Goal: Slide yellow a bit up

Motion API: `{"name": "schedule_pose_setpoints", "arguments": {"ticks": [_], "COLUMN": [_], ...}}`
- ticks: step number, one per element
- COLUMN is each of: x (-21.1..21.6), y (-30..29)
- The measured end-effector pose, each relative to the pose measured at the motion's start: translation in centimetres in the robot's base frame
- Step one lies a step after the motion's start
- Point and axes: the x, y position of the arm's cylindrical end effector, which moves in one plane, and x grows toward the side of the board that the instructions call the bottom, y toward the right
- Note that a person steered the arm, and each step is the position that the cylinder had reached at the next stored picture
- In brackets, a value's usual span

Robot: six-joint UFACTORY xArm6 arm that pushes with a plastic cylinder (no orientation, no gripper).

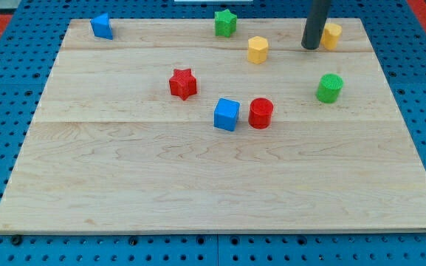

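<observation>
bright, even overhead light, sharp focus, small soft shadows under the blocks, faint sheen on the wooden board (198, 192).

Wooden board (198, 185): near half open to all edges. Blue cube (227, 114) touching red cylinder (260, 113) mid-board; red star (183, 83) beside; remaining blocks crowd the far edge.

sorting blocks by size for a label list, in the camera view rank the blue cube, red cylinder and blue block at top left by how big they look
1. blue cube and red cylinder: they look about alike, so no ranking between them.
2. blue block at the view's top left: looks smaller, though it lies farther up the board, so distance may explain that.
</observation>
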Motion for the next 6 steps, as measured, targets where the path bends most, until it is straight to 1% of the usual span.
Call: {"name": "schedule_pose_setpoints", "arguments": {"ticks": [1,2,3,4,5,6], "x": [2.8,0.7,0.0,-1.1,-1.2,0.7], "y": [5.9,8.4,5.3,6.1,5.0,5.1]}}
